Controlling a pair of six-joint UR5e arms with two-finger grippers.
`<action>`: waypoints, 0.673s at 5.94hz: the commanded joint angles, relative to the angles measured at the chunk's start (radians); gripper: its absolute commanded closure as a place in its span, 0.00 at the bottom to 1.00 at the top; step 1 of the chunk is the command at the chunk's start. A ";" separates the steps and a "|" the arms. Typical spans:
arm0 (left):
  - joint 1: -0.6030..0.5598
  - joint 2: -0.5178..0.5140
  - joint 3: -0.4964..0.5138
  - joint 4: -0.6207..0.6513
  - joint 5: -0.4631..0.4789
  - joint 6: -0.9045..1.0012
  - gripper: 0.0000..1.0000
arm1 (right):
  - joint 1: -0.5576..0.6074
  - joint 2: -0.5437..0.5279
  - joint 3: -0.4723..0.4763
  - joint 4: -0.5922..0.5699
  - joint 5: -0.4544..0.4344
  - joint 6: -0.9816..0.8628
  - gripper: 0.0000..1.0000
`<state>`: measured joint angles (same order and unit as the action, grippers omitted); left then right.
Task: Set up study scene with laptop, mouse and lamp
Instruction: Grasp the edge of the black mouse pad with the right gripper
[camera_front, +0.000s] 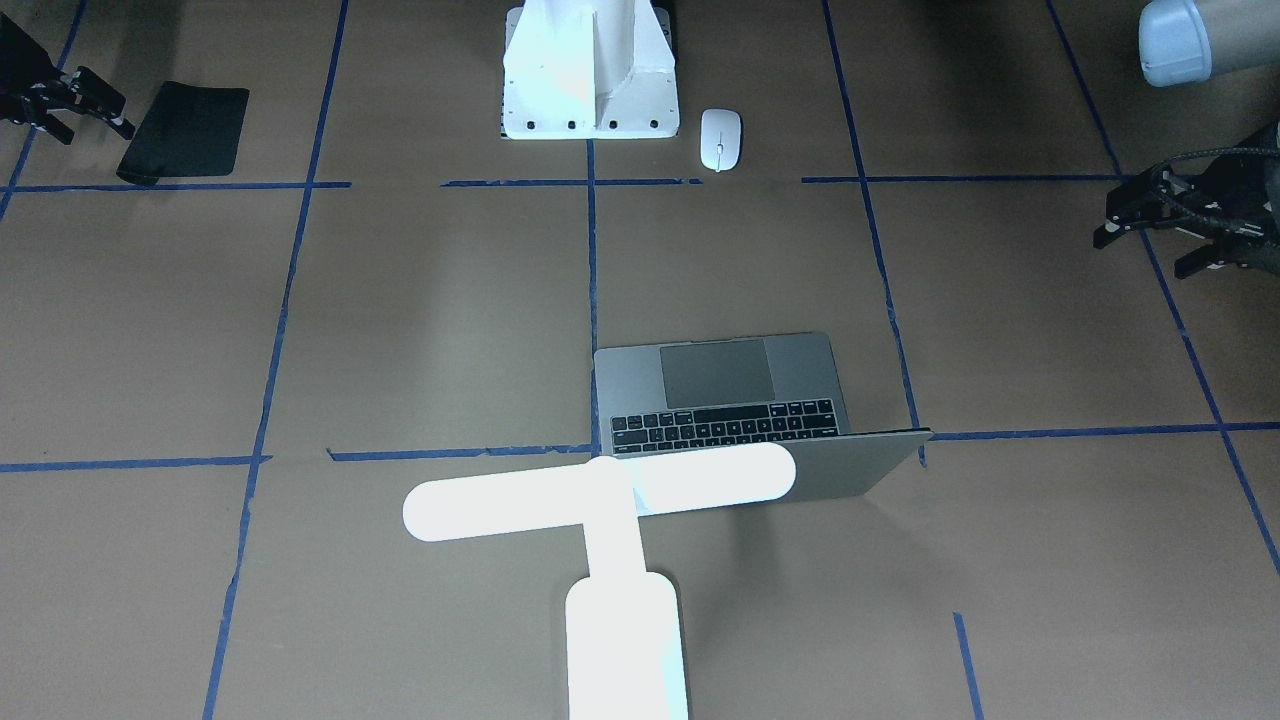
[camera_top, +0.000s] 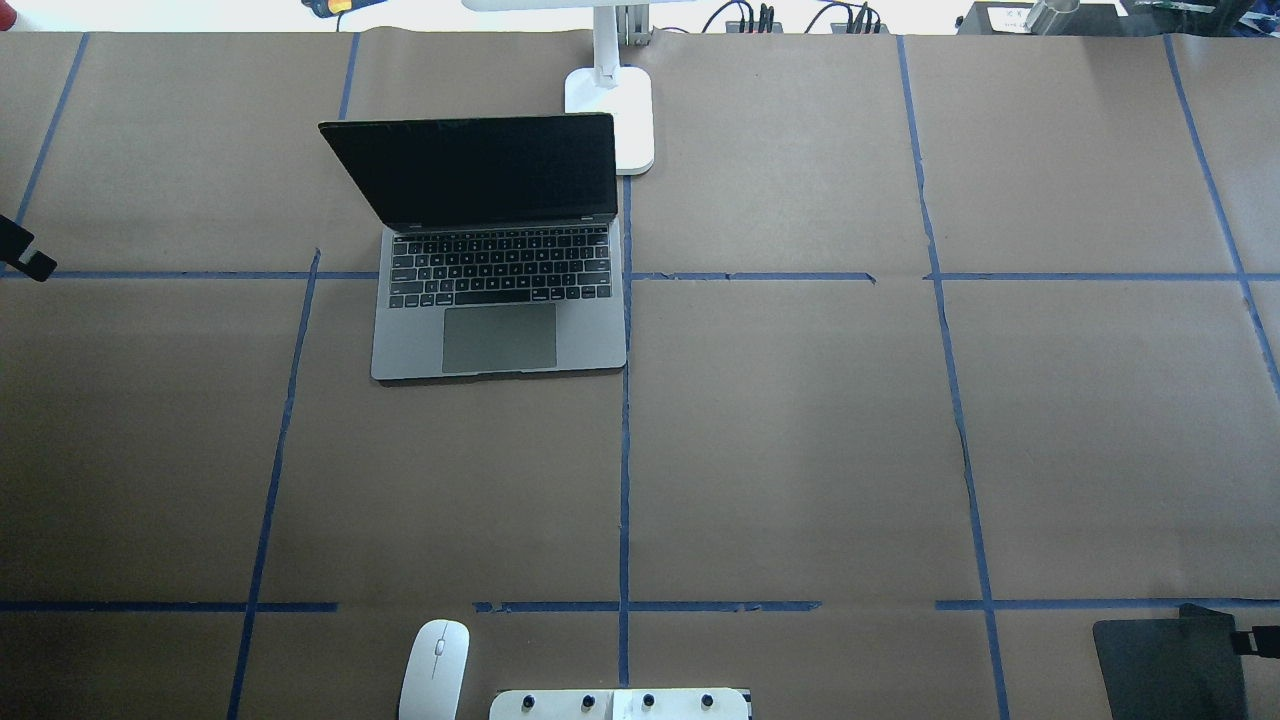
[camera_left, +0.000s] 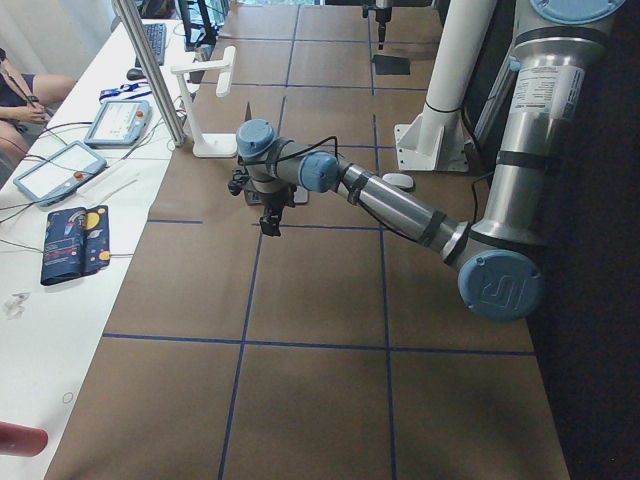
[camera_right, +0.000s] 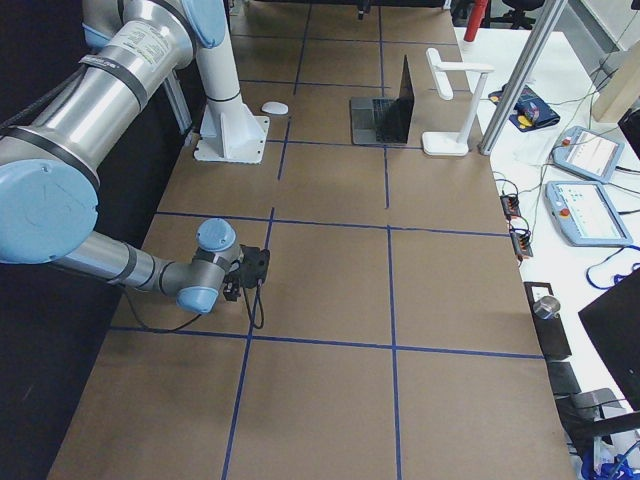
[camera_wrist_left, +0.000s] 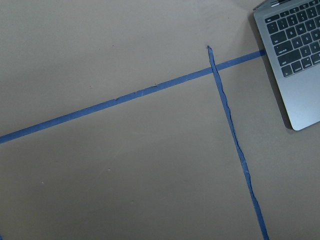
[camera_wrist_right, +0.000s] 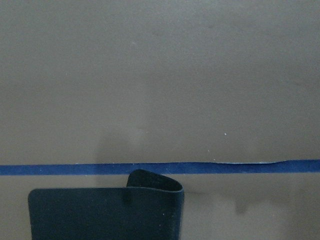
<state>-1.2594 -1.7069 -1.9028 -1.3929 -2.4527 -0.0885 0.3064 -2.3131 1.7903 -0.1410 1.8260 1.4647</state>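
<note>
Laptop (camera_top: 500, 300) open near lamp (camera_top: 632, 120), key legends legible.

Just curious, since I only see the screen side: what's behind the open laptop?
The lamp stands behind the laptop, its base by the lid's right corner. From the far side its glowing bar covers part of the lid's back.

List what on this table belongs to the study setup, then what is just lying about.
Belongs to the job:
- laptop, open
- mouse
- lamp, lit
- black mat, near the table corner

Just lying about:
- white pedestal, bolted down beside the mouse
</note>
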 joint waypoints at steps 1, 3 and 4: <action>0.000 0.000 0.001 0.000 0.000 0.001 0.00 | -0.112 0.008 -0.003 0.005 -0.077 0.058 0.01; 0.000 0.001 -0.007 0.000 -0.002 0.001 0.00 | -0.183 0.015 -0.018 -0.003 -0.125 0.063 0.07; 0.000 0.000 -0.008 0.000 -0.002 0.001 0.00 | -0.187 0.017 -0.020 -0.003 -0.126 0.086 0.38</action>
<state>-1.2594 -1.7067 -1.9091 -1.3929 -2.4543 -0.0874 0.1317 -2.2984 1.7743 -0.1432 1.7077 1.5341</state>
